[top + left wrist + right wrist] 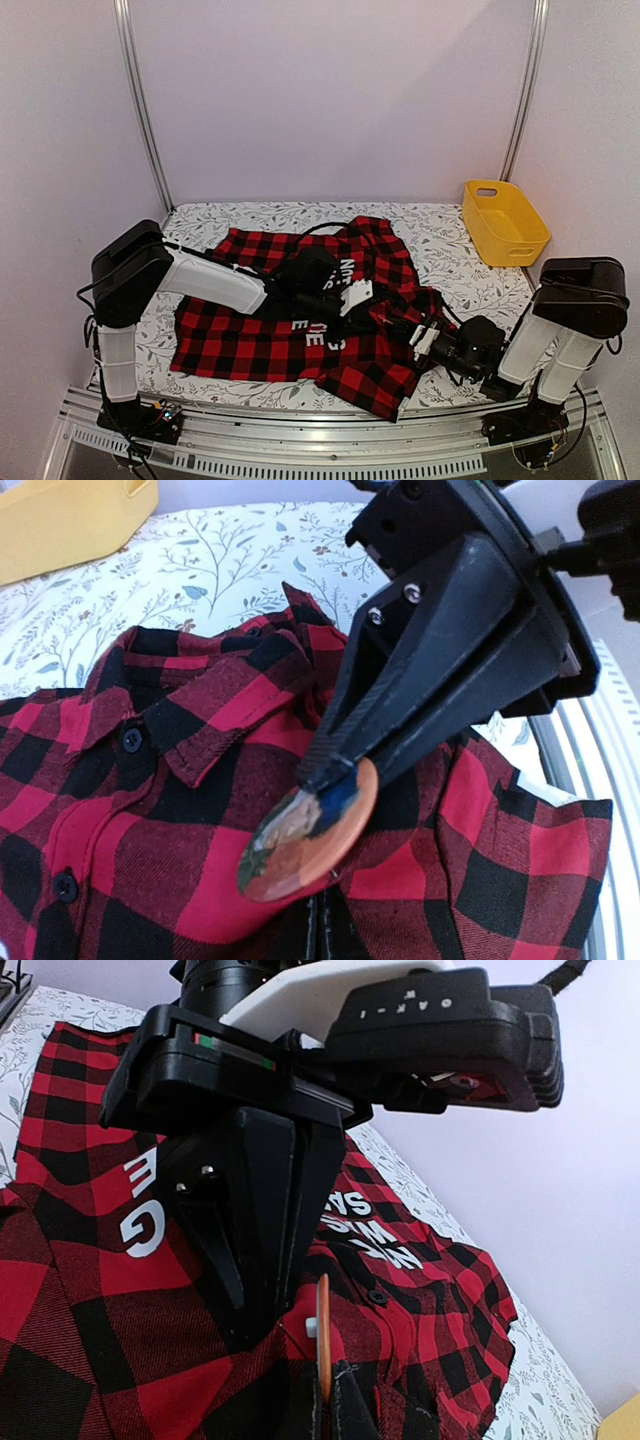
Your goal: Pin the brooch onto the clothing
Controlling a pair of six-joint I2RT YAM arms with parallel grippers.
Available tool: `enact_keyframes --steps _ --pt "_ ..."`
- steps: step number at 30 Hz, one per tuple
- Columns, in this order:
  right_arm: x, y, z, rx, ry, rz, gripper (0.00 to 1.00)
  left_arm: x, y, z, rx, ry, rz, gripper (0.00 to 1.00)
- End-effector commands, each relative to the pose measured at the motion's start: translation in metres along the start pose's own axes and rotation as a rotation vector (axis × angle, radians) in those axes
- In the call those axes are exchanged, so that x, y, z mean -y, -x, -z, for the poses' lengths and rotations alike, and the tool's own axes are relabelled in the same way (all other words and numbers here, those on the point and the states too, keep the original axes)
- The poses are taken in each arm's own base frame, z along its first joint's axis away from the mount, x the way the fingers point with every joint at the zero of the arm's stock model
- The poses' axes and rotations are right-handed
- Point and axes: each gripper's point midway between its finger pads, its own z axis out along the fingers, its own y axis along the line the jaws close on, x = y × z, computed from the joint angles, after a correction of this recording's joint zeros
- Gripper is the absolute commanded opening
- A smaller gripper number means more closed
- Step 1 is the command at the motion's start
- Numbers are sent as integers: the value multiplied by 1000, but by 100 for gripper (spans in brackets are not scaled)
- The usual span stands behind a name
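Observation:
The red-and-black checked shirt lies spread on the table, with white letters on it. It also shows in the left wrist view and the right wrist view. My right gripper is shut on the round orange brooch, held edge-on with its white pin back towards a raised fold. In the left wrist view the brooch hangs from the right gripper just above the shirt front. My left gripper is shut, pinching shirt fabric beside the brooch. Its own tips show at the bottom edge.
A yellow basket stands at the back right corner and shows in the left wrist view. The floral table cover lies under the shirt. Both grippers meet over the shirt's right half. A metal rail runs along the front.

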Motion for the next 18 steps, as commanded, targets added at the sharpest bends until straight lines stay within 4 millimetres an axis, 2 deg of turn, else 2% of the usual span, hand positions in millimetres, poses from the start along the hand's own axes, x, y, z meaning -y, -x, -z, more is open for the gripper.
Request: enact_keyframes --steps 1,7,15,18 --pt "-13 12 -2 43 75 -59 0 -8 10 4 37 28 -17 0" --pt "-19 15 -6 45 116 -96 0 -12 25 9 96 62 -36 0" --pt "-29 22 -5 81 183 -134 0 -15 24 3 109 62 -32 0" --pt "-26 21 -4 82 184 -155 0 -15 23 3 111 66 -26 5"
